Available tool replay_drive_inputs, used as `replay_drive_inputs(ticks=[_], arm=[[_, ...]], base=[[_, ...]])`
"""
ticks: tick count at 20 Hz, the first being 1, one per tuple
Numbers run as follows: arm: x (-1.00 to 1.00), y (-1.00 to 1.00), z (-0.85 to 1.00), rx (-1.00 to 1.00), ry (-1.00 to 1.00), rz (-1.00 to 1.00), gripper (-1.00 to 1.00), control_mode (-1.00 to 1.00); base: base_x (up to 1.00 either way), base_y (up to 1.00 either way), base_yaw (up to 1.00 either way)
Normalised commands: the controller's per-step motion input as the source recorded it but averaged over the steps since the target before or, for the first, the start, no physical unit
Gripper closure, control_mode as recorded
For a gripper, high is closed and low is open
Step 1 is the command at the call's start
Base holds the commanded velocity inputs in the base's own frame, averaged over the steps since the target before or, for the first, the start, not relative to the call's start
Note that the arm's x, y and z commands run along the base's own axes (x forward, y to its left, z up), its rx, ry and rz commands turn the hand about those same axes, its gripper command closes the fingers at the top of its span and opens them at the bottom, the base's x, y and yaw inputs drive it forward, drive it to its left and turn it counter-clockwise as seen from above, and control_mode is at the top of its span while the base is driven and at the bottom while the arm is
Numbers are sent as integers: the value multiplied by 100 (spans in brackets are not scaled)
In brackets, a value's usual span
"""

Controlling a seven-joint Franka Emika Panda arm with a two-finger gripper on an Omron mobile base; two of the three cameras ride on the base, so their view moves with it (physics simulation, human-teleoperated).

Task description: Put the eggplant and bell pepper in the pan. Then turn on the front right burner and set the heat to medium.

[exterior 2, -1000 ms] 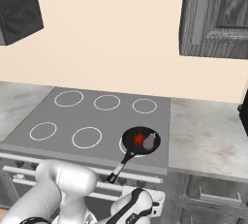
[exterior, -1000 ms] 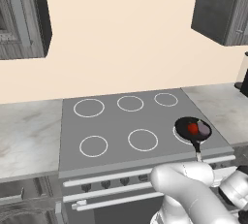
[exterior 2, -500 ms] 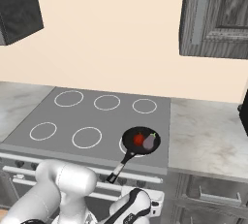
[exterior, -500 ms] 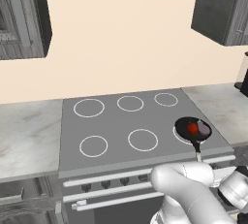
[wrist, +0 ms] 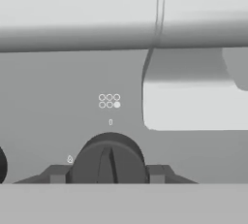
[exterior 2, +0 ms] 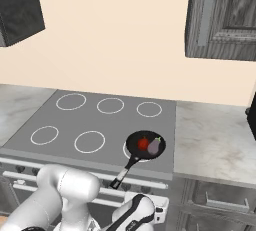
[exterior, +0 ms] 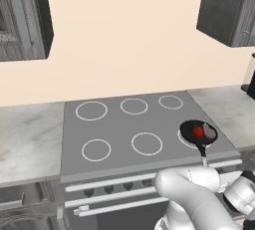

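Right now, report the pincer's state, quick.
Pincer: shut on the stove knob, one finger on each side of it.

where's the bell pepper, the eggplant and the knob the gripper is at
bell pepper [exterior 2: 143,143], right base view, its red top.
eggplant [exterior 2: 154,147], right base view, middle of its body.
knob [wrist: 108,162], hand view, its front face.
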Motion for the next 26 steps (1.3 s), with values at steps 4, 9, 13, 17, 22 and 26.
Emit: replay_drive_inputs(ticks=[4,9,13,17,22,26], arm=[[0,0,-1,-3,-5,0,100,-100],[0,0,-2,-21,0,0,100,-100],[0,0,0,-27,0,0,100,-100],[0,-2,0,-27,4,0,100,-100],[0,-8,-4,-25,6,0,100,-100],[0,-15,-11,-24,5,0,100,-100]], base=[[0,0,0],[0,0,0],[0,0,0],[0,0,0],[0,0,0],[0,0,0]])
